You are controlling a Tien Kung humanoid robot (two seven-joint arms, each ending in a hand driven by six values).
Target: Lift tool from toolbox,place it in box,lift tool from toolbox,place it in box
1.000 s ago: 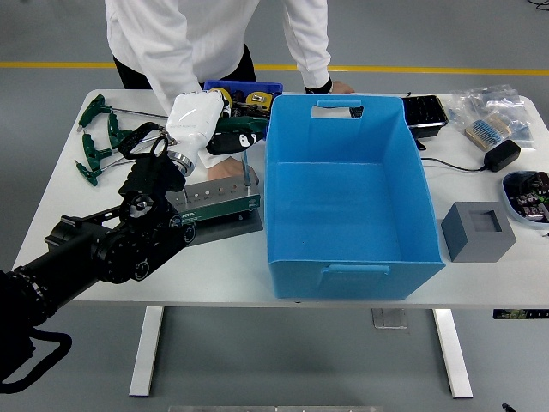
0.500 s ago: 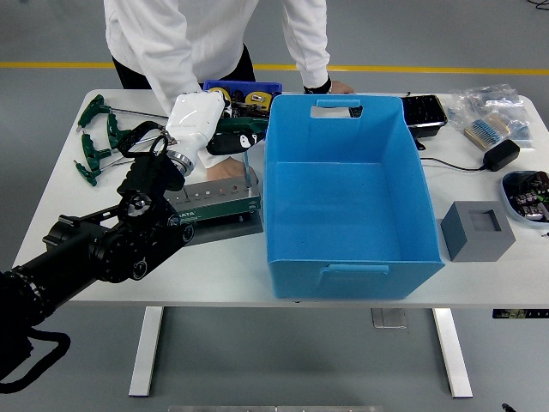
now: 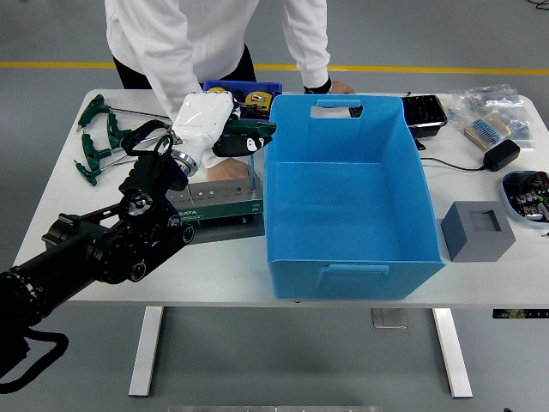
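A smooth, matt white tabletop is carrying a large blue box of corrugated-looking plastic with a dull sheen. The left hand is showing a glossy white plastic shell, joined to a matt black arm. The green toolbox is looking like painted metal. A grey block is appearing matt, and clear crinkled plastic bags are glinting.
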